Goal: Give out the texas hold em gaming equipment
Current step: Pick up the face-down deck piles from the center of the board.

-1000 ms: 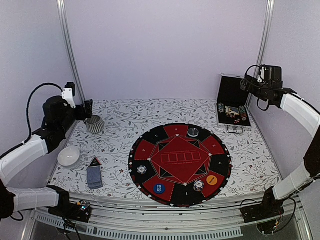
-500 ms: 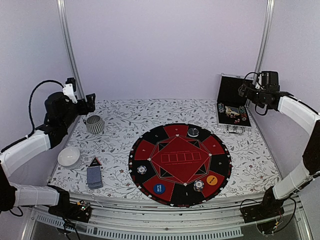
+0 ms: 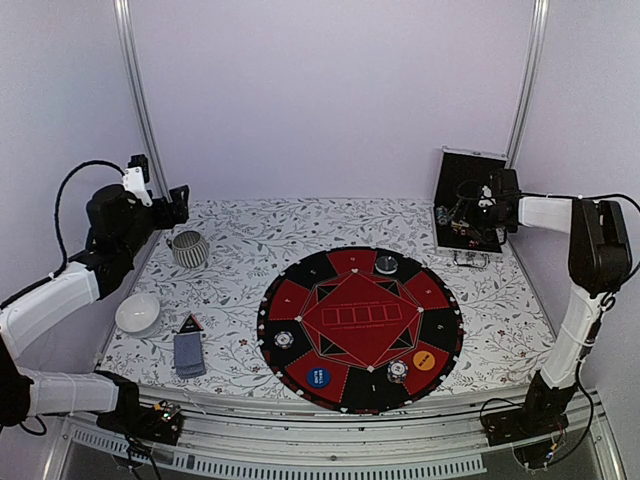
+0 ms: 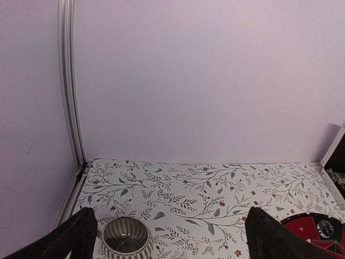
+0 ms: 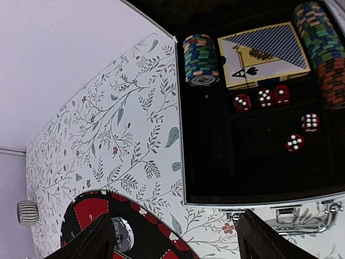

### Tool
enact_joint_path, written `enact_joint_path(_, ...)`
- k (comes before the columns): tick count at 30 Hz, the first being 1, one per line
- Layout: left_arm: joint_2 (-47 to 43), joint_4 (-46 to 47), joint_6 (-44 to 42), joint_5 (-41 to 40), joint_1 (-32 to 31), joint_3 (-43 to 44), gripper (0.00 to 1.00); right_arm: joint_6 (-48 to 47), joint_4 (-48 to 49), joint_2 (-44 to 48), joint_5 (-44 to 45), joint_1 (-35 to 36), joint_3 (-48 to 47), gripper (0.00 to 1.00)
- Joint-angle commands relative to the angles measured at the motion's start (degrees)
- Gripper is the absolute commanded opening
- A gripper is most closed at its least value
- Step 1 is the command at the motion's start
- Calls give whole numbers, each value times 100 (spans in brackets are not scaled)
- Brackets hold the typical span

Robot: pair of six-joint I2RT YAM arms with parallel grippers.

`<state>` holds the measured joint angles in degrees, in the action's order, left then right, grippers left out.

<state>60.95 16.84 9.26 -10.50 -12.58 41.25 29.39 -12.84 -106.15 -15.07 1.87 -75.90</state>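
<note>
Right hand (image 5: pixel 178 221): over the open case (image 5: pixel 259 167), fingers spread wide, nothing between them.
Left hand (image 4: pixel 170 213): raised above the cup (image 4: pixel 125 237) at the far left, fingers wide apart, empty.
Tabletop (image 3: pixel 240 240): floral cloth carrying the mat, case, cup and a white bowl (image 3: pixel 138 313).
Mat (image 3: pixel 360 320): round, red and black, in the middle; its centre card slots are bare.
Cards: one deck (image 5: pixel 269 51) lies in the case; a grey-blue pile (image 3: pixel 188 352) lies off the mat near the left edge.
Chips: two tall stacks (image 5: pixel 200 59) stand in the case beside red dice (image 5: pixel 294 143); three small lots sit on the mat (image 3: pixel 386 264).
Discs: blue (image 3: pixel 318 377) and orange (image 3: pixel 424 360) rest on the mat's near rim.
Progress: seemingly partway. Discs and some chips are out, no cards are on the mat, and most chips are left in the case.
</note>
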Motion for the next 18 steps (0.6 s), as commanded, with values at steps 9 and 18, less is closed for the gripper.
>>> enact_joint_path(9,-37,93,-56,59,74,-83,98,63,34,-1722,-708,119,-1537,59)
enact_joint_path(18,21,92,-63,59,79,-91,98,-176,-320,-2235,-462,285,-1999,46)
